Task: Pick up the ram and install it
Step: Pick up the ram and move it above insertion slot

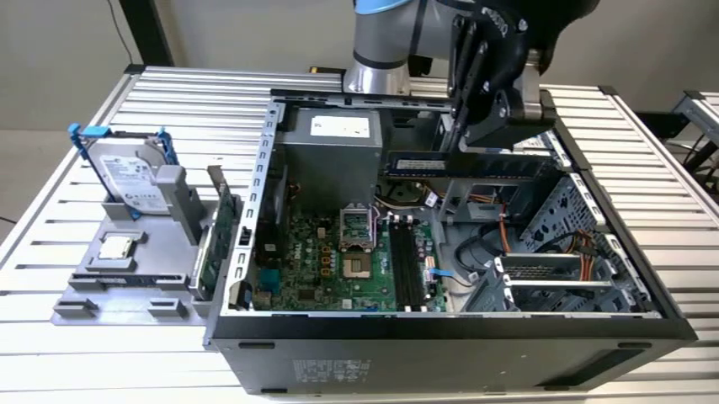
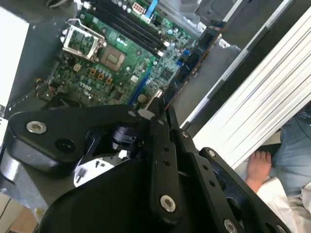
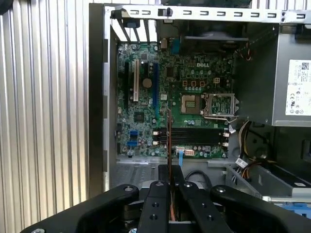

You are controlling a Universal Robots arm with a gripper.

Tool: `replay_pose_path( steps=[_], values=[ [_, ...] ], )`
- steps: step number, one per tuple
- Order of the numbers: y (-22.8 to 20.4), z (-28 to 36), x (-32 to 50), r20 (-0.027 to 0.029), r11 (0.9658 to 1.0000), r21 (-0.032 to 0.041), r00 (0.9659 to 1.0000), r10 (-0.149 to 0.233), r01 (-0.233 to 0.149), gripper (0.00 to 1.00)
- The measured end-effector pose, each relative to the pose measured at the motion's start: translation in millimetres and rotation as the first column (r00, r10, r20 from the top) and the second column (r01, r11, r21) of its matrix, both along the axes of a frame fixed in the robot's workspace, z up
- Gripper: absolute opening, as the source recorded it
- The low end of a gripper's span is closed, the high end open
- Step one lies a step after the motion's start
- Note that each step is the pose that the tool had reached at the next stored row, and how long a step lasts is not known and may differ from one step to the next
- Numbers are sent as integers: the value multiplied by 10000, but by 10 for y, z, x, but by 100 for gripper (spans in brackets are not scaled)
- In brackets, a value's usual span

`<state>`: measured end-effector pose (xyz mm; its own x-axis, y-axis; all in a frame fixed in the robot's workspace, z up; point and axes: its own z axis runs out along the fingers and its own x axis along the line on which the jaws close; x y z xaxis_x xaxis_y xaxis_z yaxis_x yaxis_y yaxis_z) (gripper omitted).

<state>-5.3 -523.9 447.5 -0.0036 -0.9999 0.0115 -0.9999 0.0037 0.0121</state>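
In the exterior view, an open computer case (image 1: 450, 345) is seen lying on a slatted metal worktop (image 1: 191, 93). The ram (image 1: 433, 162) is held level in the air above the open case, clamped between the closed fingers of the pincer (image 1: 466, 148). It is well apart from the motherboard (image 1: 326, 269) and the dark memory slots (image 1: 407, 265) on the case floor. On the exterior view's left, beside the case, a grey stand (image 1: 124, 282) is seen. A hard drive (image 1: 124, 177) in a blue frame and a green card (image 1: 219, 236) are stood upright in it.

In the first wrist view, the ram (image 3: 169, 141) is seen edge-on as a thin line. It is gripped near its middle by the pincer (image 3: 170, 187). Past it, the motherboard (image 3: 189, 82) and the memory slots (image 3: 189, 137) are seen. A grey power supply (image 3: 262, 82) is seen at one side of the case.

In the second wrist view, the black body of the pincer (image 2: 163, 116) is seen over the motherboard (image 2: 116, 68), with the memory slots (image 2: 126, 24) further off. Beyond the worktop (image 2: 262, 97), part of a person in blue trousers (image 2: 291, 150) is seen.
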Motion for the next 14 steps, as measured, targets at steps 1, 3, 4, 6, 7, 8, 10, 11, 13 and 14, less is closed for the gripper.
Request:
replay_pose_path(
  steps=[1, 3, 4, 6, 7, 8, 10, 11, 13, 14],
  values=[
    [0, -5, 24, 0, 10000, 0, 10000, 0, 0, 0],
    [0, -5, 26, -7, 10000, -2, 10000, -5, 5, 0],
    [0, -5, 26, -7, 10000, -3, 10000, -5, 5, 0],
    [20, -11, 28, -8, 10000, 1, 10000, -9, 9, 0],
    [45, -15, 29, -10, 10000, -2, 10000, -15, 15, 0],
    [67, -22, 30, -11, 10000, -1, 10000, -22, 22, 0],
    [116, -39, 32, -13, 10000, -1, 10000, -38, 38, 0],
    [138, -48, 33, -14, 10000, -2, 10000, -46, 46, 0],
    [182, -68, 37, -15, 10000, 0, 10000, -60, 60, 0],
    [207, -76, 40, -16, 10000, -1, 10000, -65, 65, 0]
  ],
)
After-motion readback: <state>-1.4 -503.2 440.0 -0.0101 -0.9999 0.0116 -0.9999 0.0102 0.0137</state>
